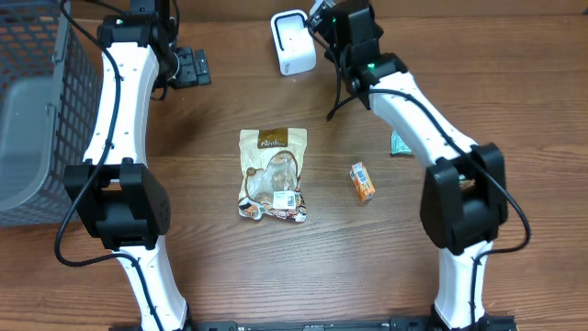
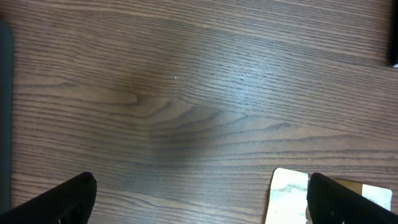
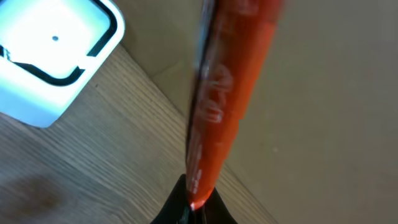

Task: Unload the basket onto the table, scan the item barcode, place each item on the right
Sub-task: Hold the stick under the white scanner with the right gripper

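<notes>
My right gripper [image 3: 198, 208] is shut on the bottom edge of a thin orange packet [image 3: 230, 81], which stands up edge-on in the right wrist view. The white scanner [image 3: 50, 56] sits just left of the packet. Overhead, that gripper [image 1: 322, 18] is at the table's far edge, right beside the scanner [image 1: 292, 41]; the packet itself is hard to make out there. My left gripper [image 1: 193, 66] hovers at the far left, open and empty. In the left wrist view its dark fingers [image 2: 62, 202] stand wide apart over bare wood.
A cream snack bag [image 1: 272, 175] lies mid-table; its corner [image 2: 287, 196] shows by my left gripper's right finger. A small orange box [image 1: 361, 181] and a teal packet [image 1: 400, 142] lie to the right. A grey basket [image 1: 37, 110] fills the left edge.
</notes>
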